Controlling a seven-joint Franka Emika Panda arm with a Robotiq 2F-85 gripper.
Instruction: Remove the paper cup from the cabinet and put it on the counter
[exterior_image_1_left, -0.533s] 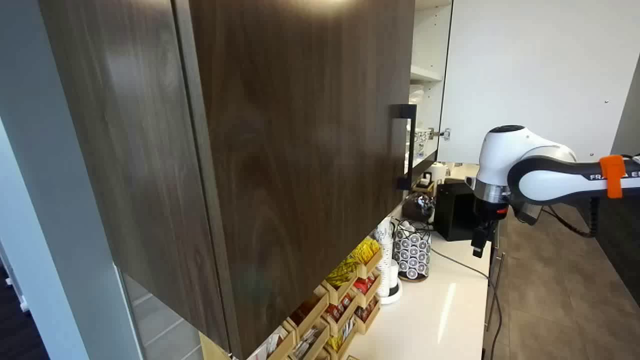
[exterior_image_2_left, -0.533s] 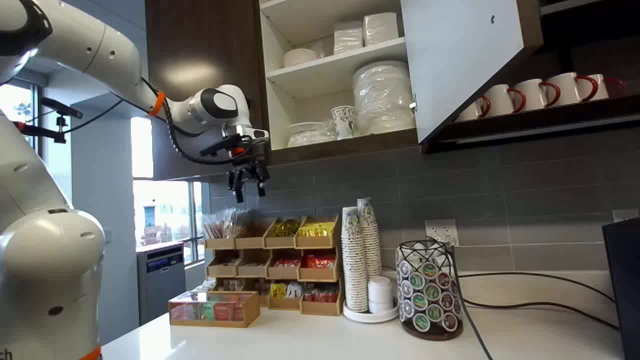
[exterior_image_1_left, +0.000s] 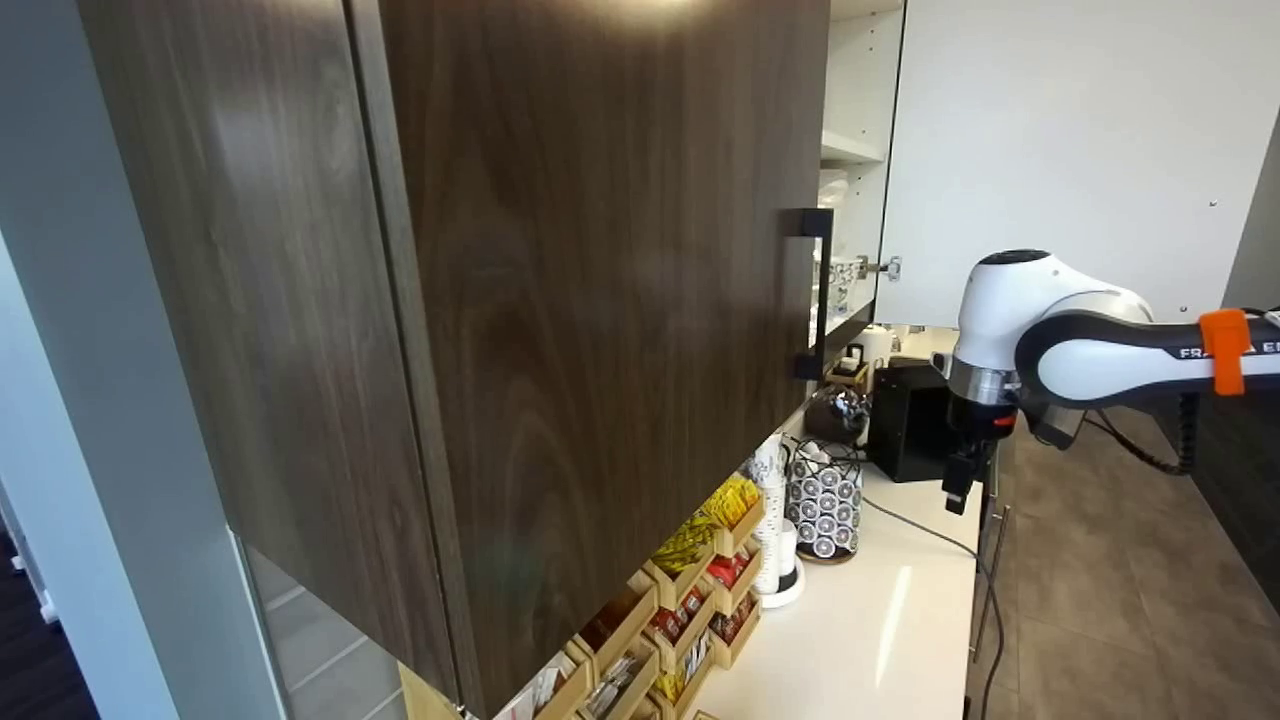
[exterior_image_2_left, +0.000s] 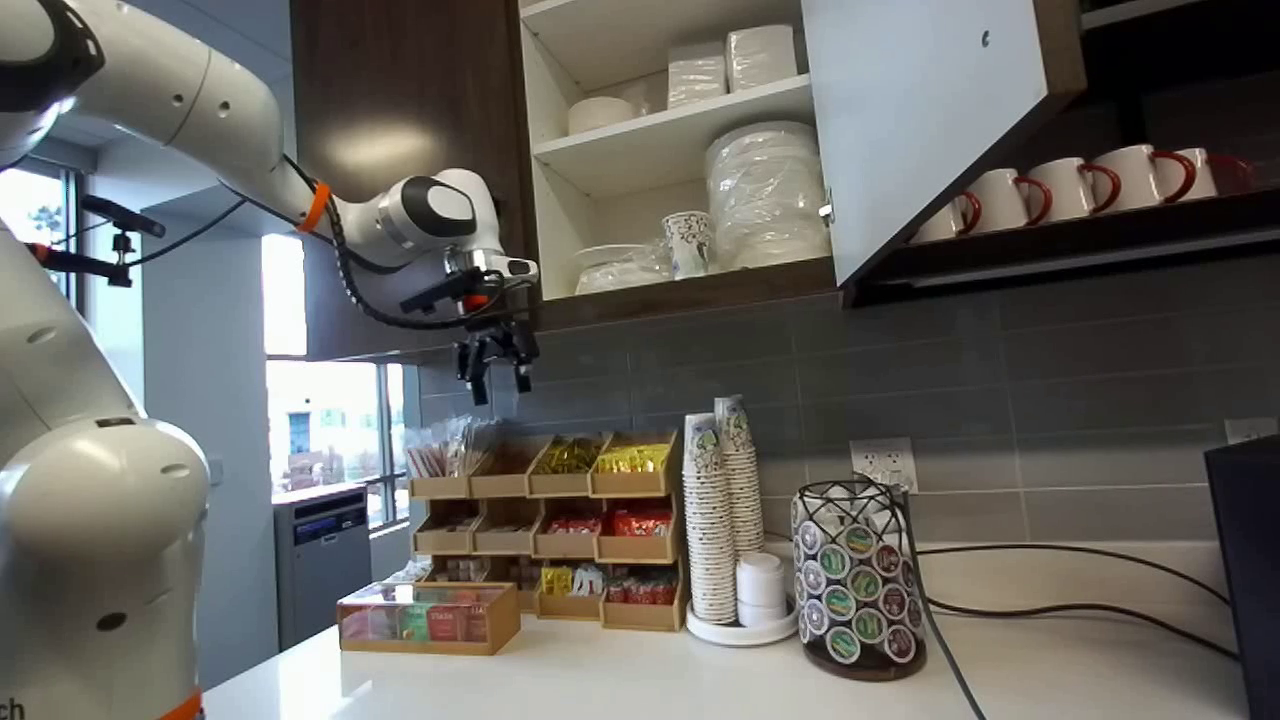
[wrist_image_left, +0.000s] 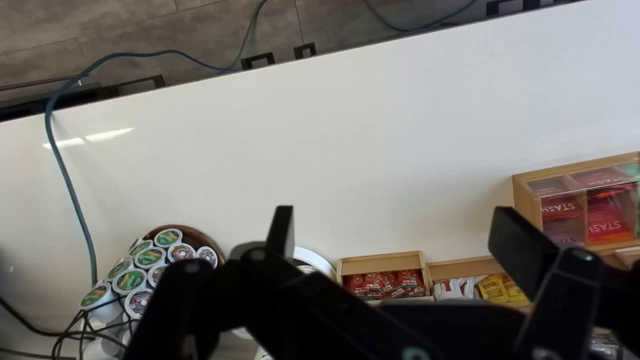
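Holding the gripper downward outside the cabinet and above the counter, with fingers spread wide apart in the wrist view. Housing the paper cup upright within the cabinet, on the lowest visible level, just beside the plastic-wrapped stack. Exposing the interior past an open door. Supporting, on the counter, the tea box, sachet organizer, two cup stacks and pod rack; running a cable over the edge.
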